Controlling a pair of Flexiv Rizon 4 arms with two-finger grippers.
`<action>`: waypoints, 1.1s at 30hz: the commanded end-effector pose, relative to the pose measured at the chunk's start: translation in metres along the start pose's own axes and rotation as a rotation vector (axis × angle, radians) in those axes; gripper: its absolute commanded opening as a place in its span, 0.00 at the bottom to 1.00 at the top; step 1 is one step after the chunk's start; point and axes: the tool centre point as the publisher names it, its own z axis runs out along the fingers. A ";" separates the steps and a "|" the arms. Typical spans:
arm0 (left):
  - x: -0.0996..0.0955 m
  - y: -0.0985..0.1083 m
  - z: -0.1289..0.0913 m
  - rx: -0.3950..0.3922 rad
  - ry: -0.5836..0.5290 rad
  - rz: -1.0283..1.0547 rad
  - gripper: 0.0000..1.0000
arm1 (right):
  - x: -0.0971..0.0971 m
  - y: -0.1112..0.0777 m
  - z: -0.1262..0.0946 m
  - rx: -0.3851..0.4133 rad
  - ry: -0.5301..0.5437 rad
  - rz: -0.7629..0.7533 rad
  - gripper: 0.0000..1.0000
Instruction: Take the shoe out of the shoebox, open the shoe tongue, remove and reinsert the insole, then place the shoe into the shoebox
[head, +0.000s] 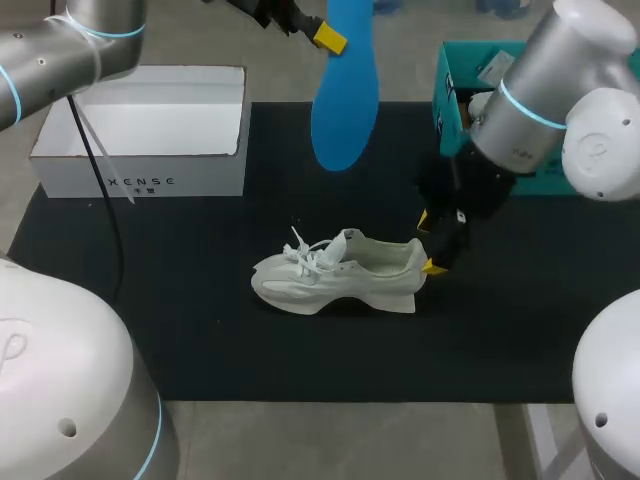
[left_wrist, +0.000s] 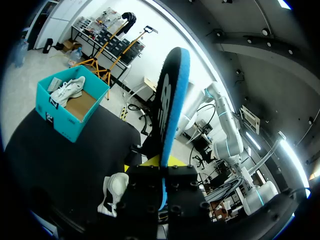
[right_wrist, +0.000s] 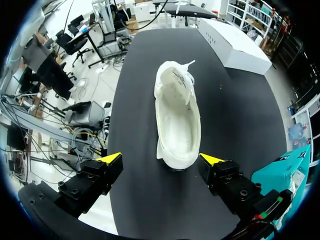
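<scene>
Shoe (head: 340, 275) on black mat (head: 200, 340); left pincer (left_wrist: 162, 165) holds insole (head: 345, 100)

A robotics lab: grey, blue-ringed left arm (head: 60, 45) at upper left, matching right arm (head: 545, 95) at upper right, over a black-topped table (head: 200, 340).

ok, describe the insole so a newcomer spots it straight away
Start at the black mat, then look above its far edge, between the white box and the teal shoebox. There the left gripper holds the insole up in the air. It is the only bright blue, flat, foot-shaped piece; the shoe below is white.
</scene>
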 end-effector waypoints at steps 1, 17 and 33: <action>0.000 0.000 0.000 -0.001 0.001 0.001 0.00 | 0.000 0.002 0.002 0.064 -0.001 0.001 1.00; 0.002 0.002 -0.020 0.021 -0.010 0.010 0.00 | 0.003 0.000 0.001 0.056 -0.017 0.011 1.00; 0.004 0.002 -0.020 0.016 -0.004 0.000 0.00 | 0.004 0.003 -0.002 0.083 -0.041 0.057 1.00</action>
